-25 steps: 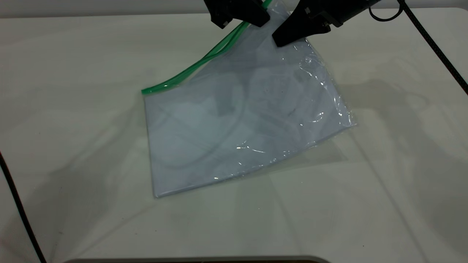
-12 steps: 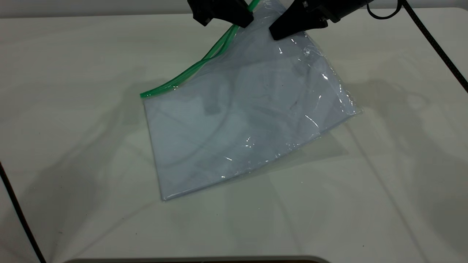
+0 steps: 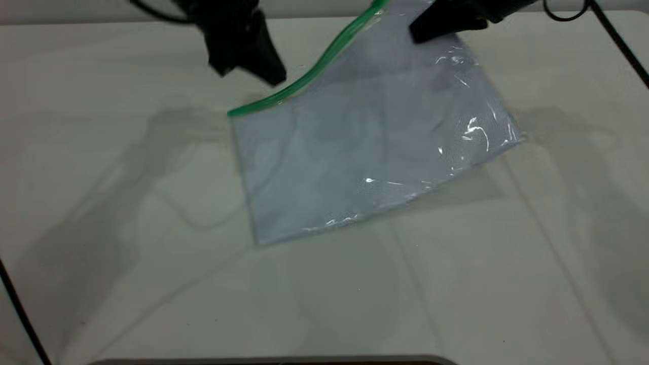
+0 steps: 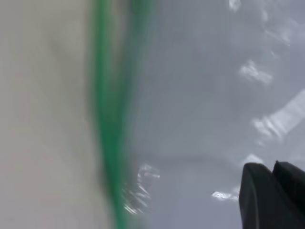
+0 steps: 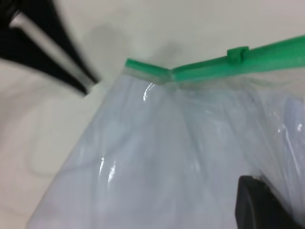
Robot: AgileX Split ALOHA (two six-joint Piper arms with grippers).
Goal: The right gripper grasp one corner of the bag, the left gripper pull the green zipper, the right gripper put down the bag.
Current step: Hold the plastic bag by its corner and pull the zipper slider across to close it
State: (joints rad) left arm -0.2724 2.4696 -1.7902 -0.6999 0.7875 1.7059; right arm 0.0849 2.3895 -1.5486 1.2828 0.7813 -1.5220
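The left tool (image 3: pixel 253 61) has been drawn to the upper left, off the green zipper (image 3: pixel 309 76); its jaws are nearly shut. The bag (image 3: pixel 365 147), frame centre, is held by its top corner in the closed right tool (image 3: pixel 421 33), and awaits lowering to the surface (image 3: pixel 127 253)

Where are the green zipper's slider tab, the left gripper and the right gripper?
slider tab (image 5: pixel 238 53), right wrist view, on the small raised green block on the strip.
left gripper (image 3: pixel 263 71), exterior view, near the black jaw ends beside the zipper.
right gripper (image 3: pixel 423 33), exterior view, at its tapered tip on the bag.
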